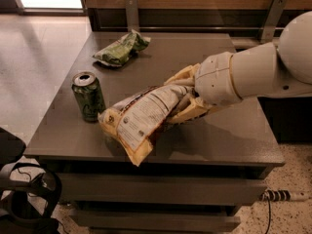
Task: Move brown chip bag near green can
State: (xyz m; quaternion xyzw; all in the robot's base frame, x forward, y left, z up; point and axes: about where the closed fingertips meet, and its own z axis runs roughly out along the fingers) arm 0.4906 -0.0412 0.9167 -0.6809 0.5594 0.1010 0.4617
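The brown chip bag (pixel 141 121) shows its white printed back panel and yellow ends; it lies across the front middle of the grey table (pixel 234 135), its left end close to the green can. The green can (pixel 88 96) stands upright at the front left, silver top up. My gripper (pixel 184 97) reaches in from the right and is opening around the bag's right end, one yellowish finger above it and one below. The bag's dark brown front is hidden.
A smaller green chip bag (pixel 121 48) lies at the back left of the table. A wooden wall with two metal brackets (pixel 131 11) runs behind the table. A black object (pixel 24 194) sits on the floor at the lower left. A cable (pixel 282 196) lies lower right.
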